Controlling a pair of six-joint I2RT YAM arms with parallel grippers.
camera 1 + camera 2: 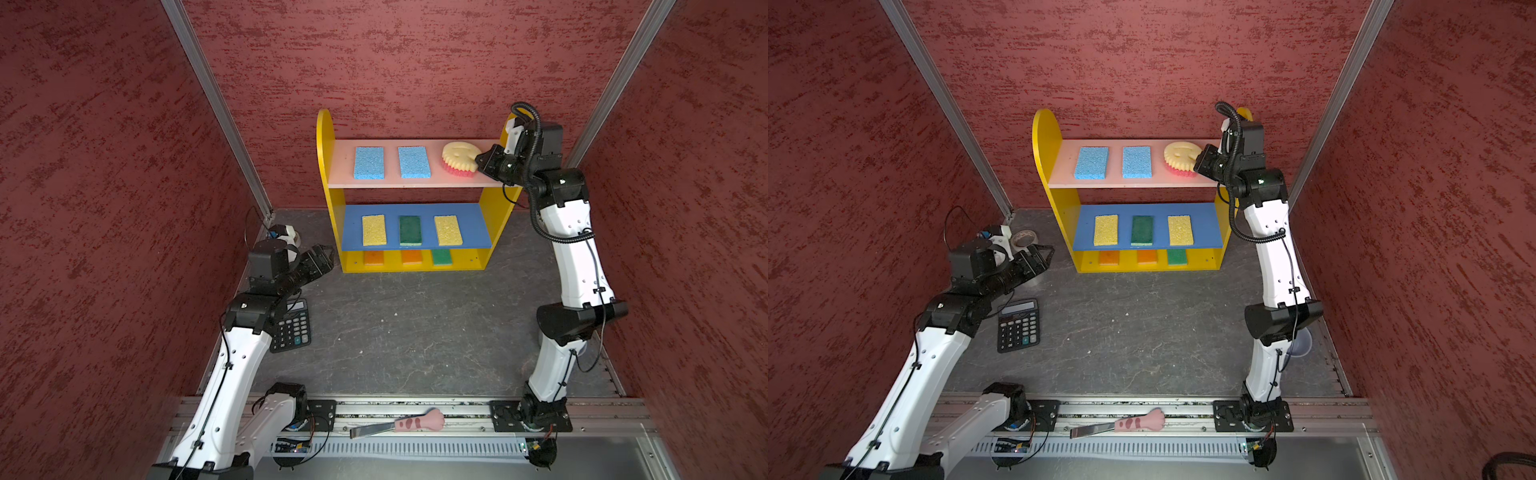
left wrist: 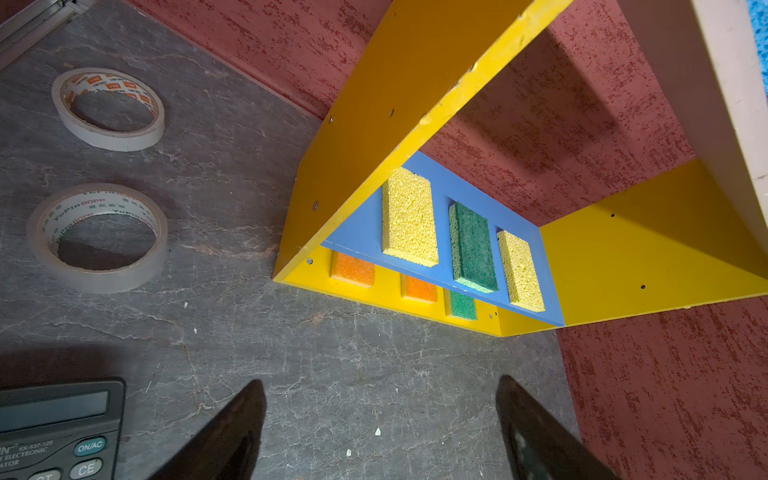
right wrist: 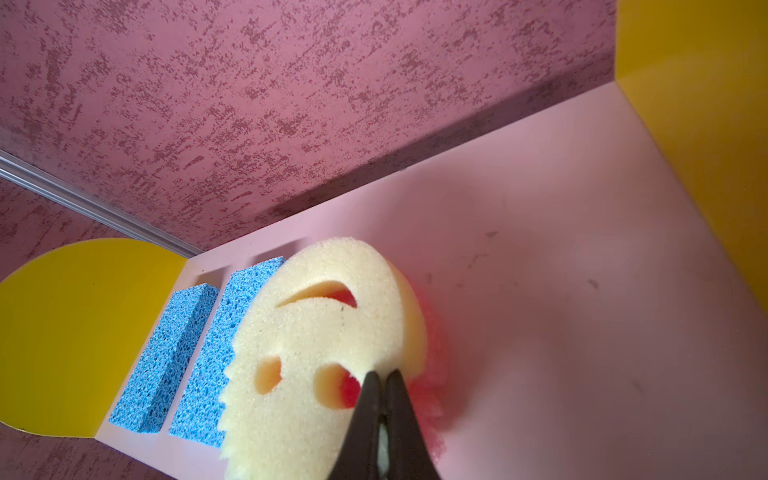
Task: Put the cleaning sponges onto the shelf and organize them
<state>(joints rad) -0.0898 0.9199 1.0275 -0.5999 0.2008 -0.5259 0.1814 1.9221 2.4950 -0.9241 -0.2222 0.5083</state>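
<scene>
The right tool (image 3: 383,376) has its fingers pressed together on the rim of the smiley sponge (image 3: 316,332), pinching it just beside one eye hole. In both top views that tool (image 1: 478,160) reaches in over the right end of the shelf (image 1: 325,145). The smiley sponge (image 1: 457,160) sits tilted on the pink board (image 1: 391,164), with its scalloped edge down and its pink underside showing.

The left tool (image 2: 381,380) is spread wide and holds nothing. It hangs above the bench (image 1: 415,332), left of the shelf and well apart from every sponge.

On the pink board, two blue sponges (image 1: 369,163) (image 1: 414,162) lie flat side by side, left of the smiley sponge. The blue board (image 1: 473,228) carries three flat sponges in a row. A yellow sponge (image 1: 374,230) lies at each end, the other at (image 1: 448,230), and a green sponge (image 1: 410,230) lies between them. On the yellow base (image 1: 461,261), partly hidden under the blue board, lie two orange sponges (image 1: 374,257) (image 1: 412,256) and a second green one (image 1: 441,257).

Two tape rolls (image 2: 110,108) (image 2: 99,237) lie on the bench left of the shelf. A calculator (image 1: 291,326) lies beside the left arm.
</scene>
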